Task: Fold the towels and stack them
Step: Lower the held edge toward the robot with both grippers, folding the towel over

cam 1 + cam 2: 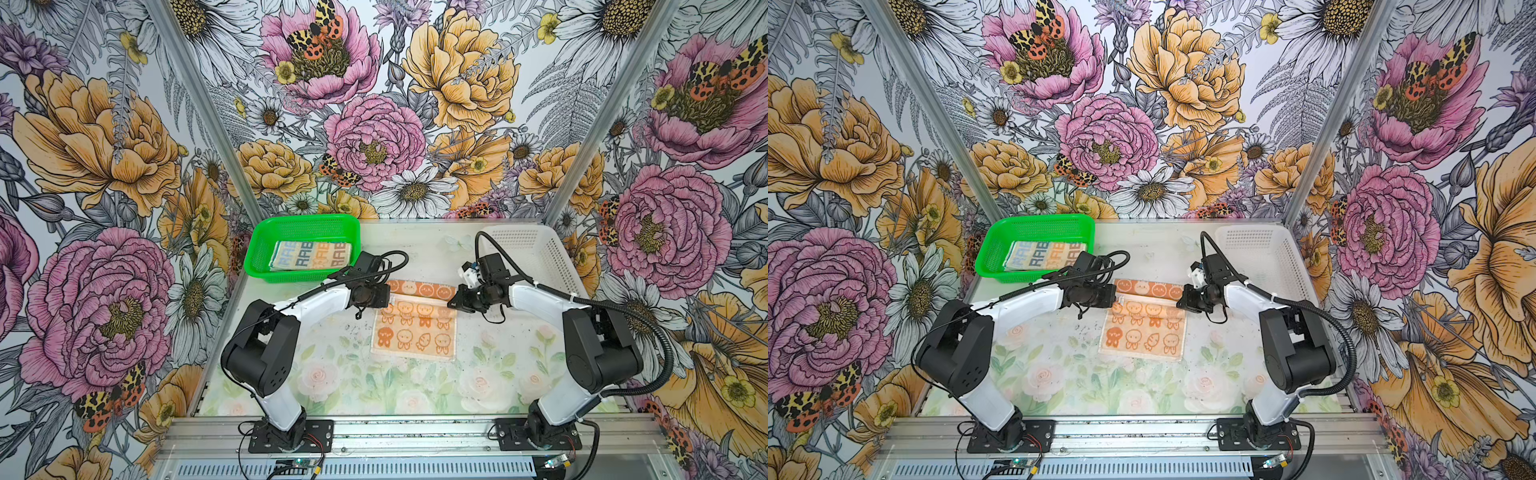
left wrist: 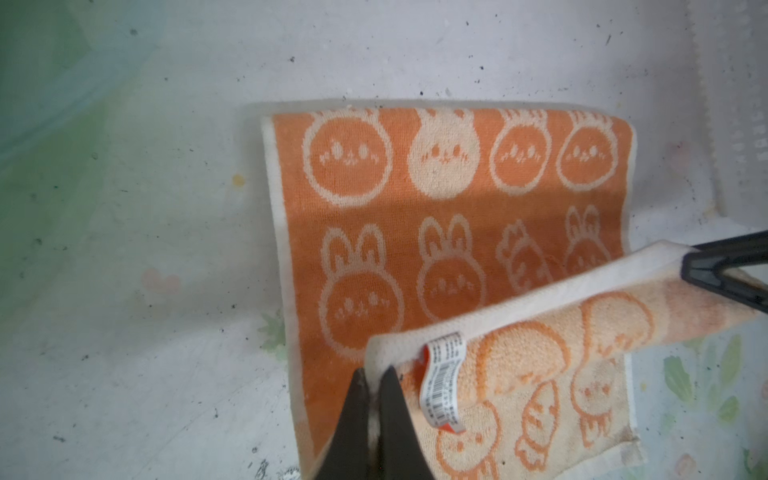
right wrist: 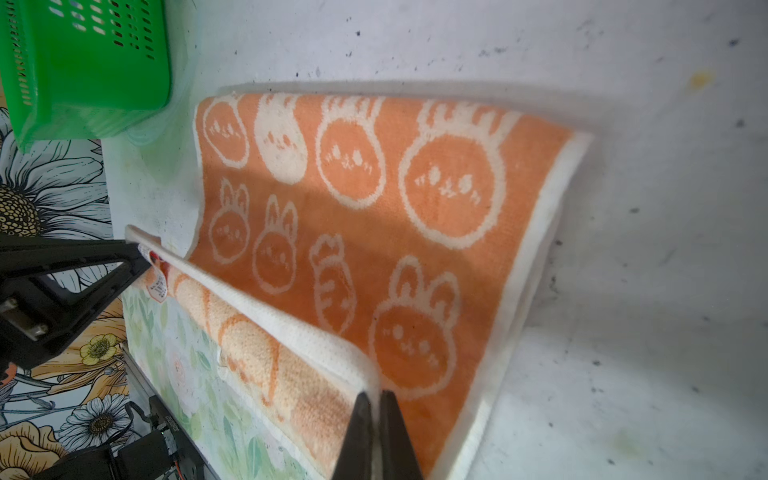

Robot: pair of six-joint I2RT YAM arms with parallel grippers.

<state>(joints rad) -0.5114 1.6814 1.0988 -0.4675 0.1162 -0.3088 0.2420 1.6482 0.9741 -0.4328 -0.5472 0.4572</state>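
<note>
Black fingertips of the left gripper [image 2: 374, 376] fill the foreground of the left wrist view. They are pressed together on a white-hemmed corner of the orange terry towel [image 2: 415, 257] printed with rabbit faces, right beside its barcoded sewn-in label [image 2: 442, 382]. The right gripper [image 3: 376, 397] is pinched tight on the other corner of that hem, so the edge hangs stretched and raised between them.

In both top views this towel sits mid-table. Its pale reverse side spreads flat toward 6 o'clock, and a strip of the deeper orange face shows toward 12 o'clock, beyond the held hem.

At about 10 o'clock from it, the cream towel with coloured lettering [image 1: 311, 255] lies folded inside the green mesh plastic basket [image 1: 305, 220]. At 2 o'clock stands the white mesh plastic basket [image 1: 536, 253]. Both baskets and the orange towel rest on the pale table with a faded rose print [image 1: 332, 386].
</note>
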